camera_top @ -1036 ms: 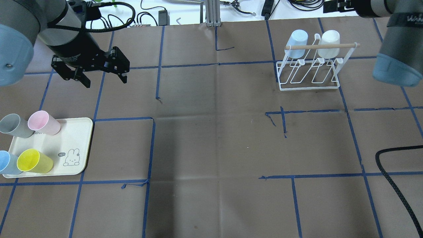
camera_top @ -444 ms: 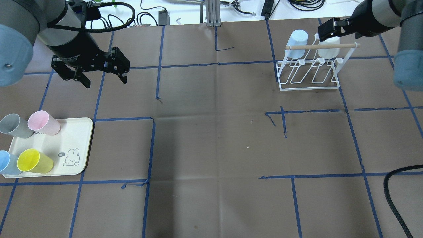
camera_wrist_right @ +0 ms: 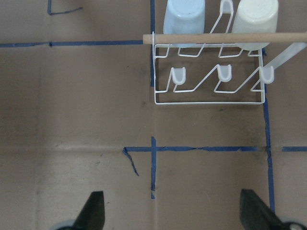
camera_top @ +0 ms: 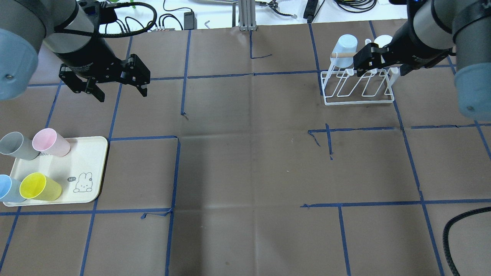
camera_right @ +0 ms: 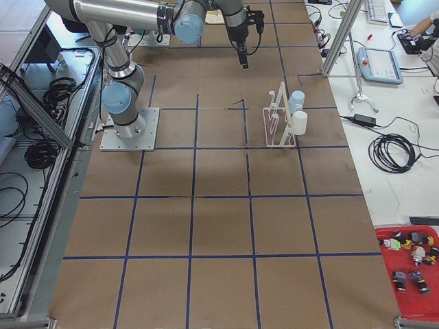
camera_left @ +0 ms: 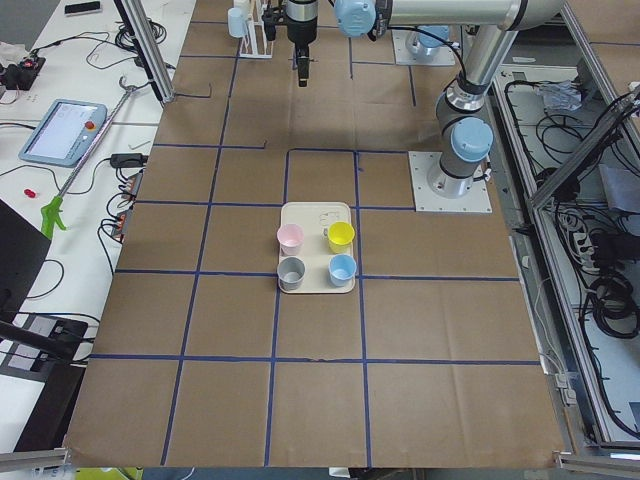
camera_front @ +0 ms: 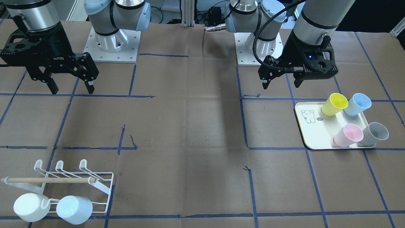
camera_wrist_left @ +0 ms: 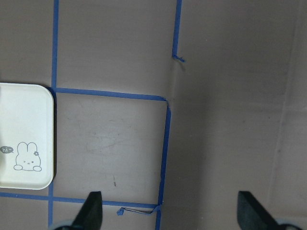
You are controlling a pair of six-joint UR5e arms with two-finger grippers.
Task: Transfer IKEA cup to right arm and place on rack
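Four cups stand on a cream tray at the near left: pink, grey, yellow and light blue. My left gripper hangs open and empty above the table, beyond the tray; its wrist view shows only the tray's right end. The white wire rack stands at the far right and holds a light blue cup and a white cup upside down. My right gripper is open and empty above the table, on the near side of the rack, which shows in its wrist view.
The table is covered in brown paper with a blue tape grid. A black cable loops in at the near right corner. An aluminium post and loose cables lie along the far edge.
My right arm has swung in from the far right edge, and its gripper now hangs over the table, short of the rack. The left arm, the cups and the rack have not moved.
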